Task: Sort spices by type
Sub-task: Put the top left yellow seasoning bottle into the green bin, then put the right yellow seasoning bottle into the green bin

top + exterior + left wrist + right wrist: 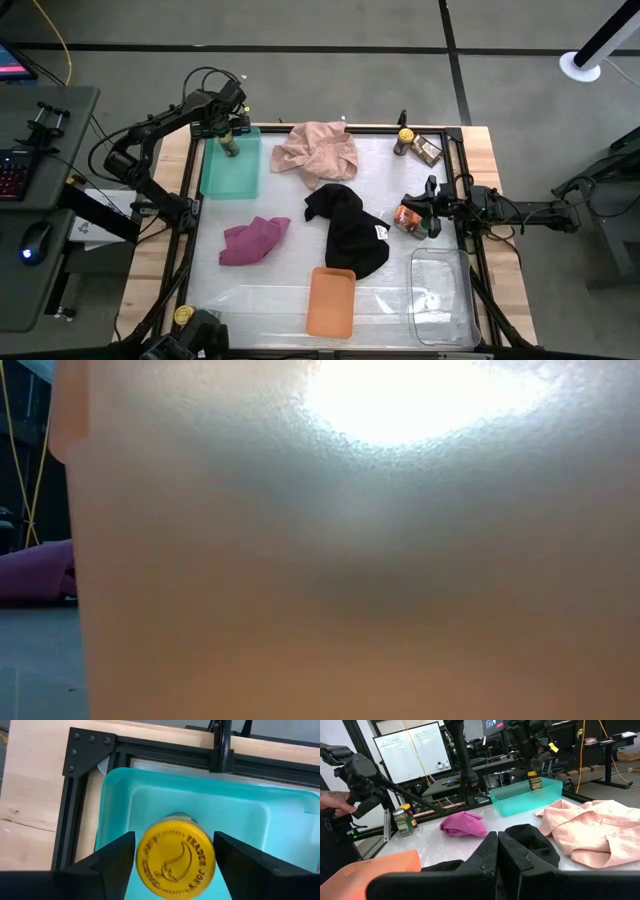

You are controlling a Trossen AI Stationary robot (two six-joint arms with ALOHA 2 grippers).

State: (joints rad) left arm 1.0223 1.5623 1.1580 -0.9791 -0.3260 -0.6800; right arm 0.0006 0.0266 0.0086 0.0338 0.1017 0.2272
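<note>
My left gripper (175,865) is over the green tray (228,172) at the table's far left, open around a yellow-lidded spice jar (175,857); the jar also shows inside the tray in the right wrist view (535,781). My right gripper (497,851) is shut near the table's right edge, fingers pointing left. An orange-brown packet (408,217) shows at its fingertips in the high view but is hidden in the right wrist view. Another yellow-lidded jar (404,140) and a packet (427,150) sit at the far right. Two jars (404,821) stand at the near-left corner. My left gripper has the jar between its two fingers (117,857), one on each side at the yellow lid (150,845), coming from above and pointing down. The jar is upright inside the green tray; whether its base rests on the tray floor I cannot tell. My right gripper: I cannot tell whether it touches the packet, because the fingers hide the spot.
A pink cloth (318,150), a black cloth (348,232) and a magenta cloth (253,241) lie mid-table. An orange tray (332,302) and a clear tray (440,295) sit at the near edge. The orange tray (350,560) fills the low view. A person's hand (332,802) shows beyond the table.
</note>
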